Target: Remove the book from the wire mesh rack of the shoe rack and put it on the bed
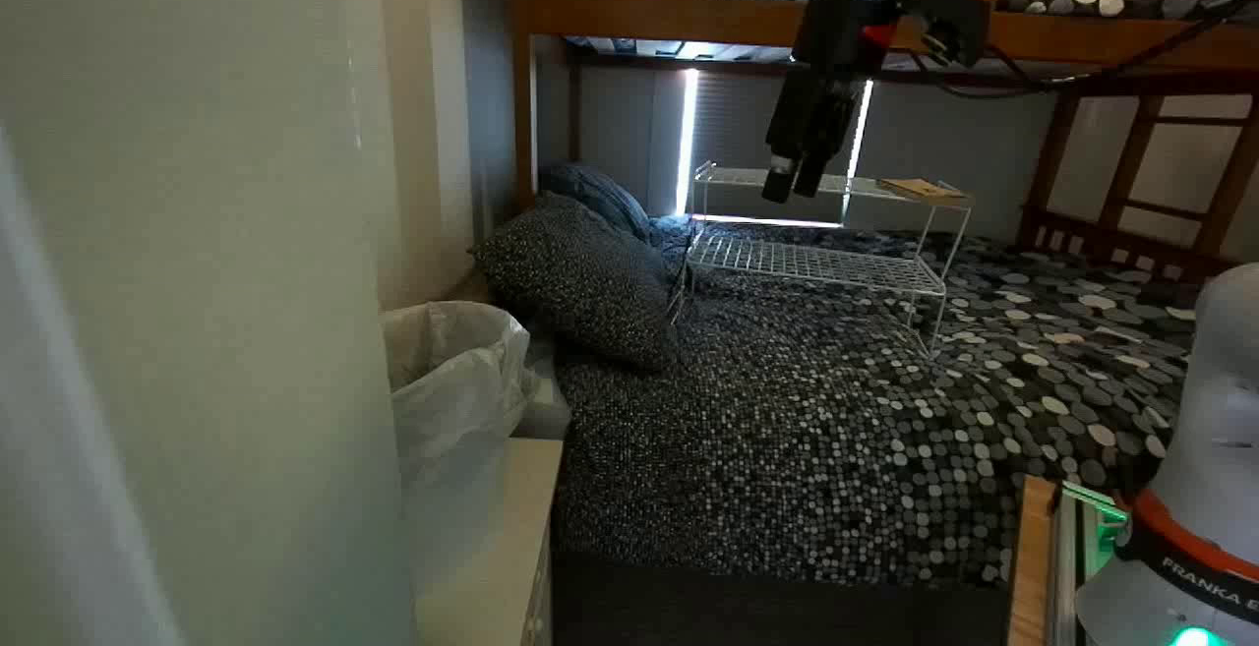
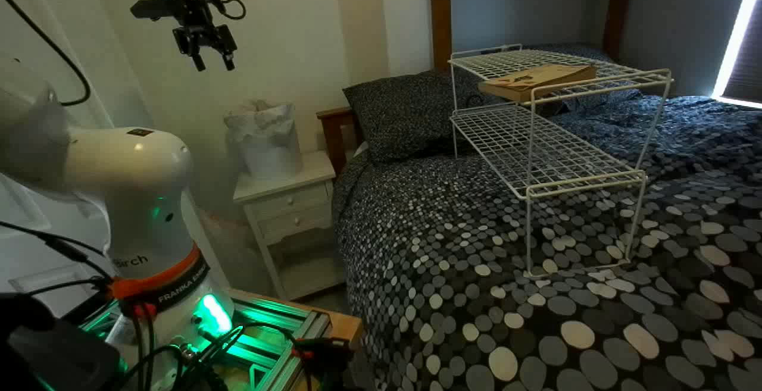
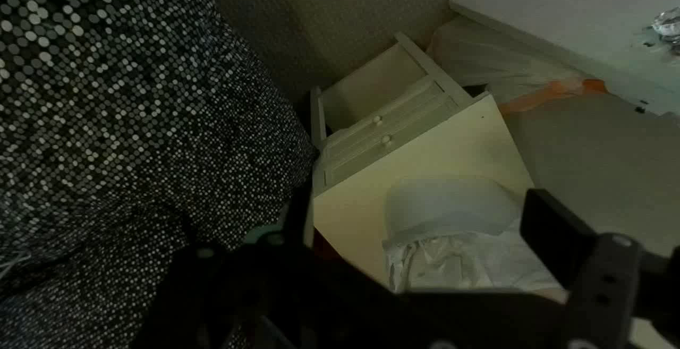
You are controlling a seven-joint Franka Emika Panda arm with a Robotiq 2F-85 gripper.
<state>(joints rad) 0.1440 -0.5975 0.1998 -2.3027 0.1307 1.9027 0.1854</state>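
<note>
in an exterior view the book point(image 1: 923, 191) lies atop the shoe rack point(image 1: 818, 277), near one end.

in an exterior view the pincer point(image 2: 214, 66) gapes empty, well apart from the shoe rack; the book's long axis seems crosswise on it.

the wrist view lacks the book; a swing toward the shoe rack looks due.

Abv book point(image 2: 539, 80): clr | rack end rail point(image 2: 601, 80): obst, just beside | bunk rail point(image 1: 689, 17): higher up
</note>
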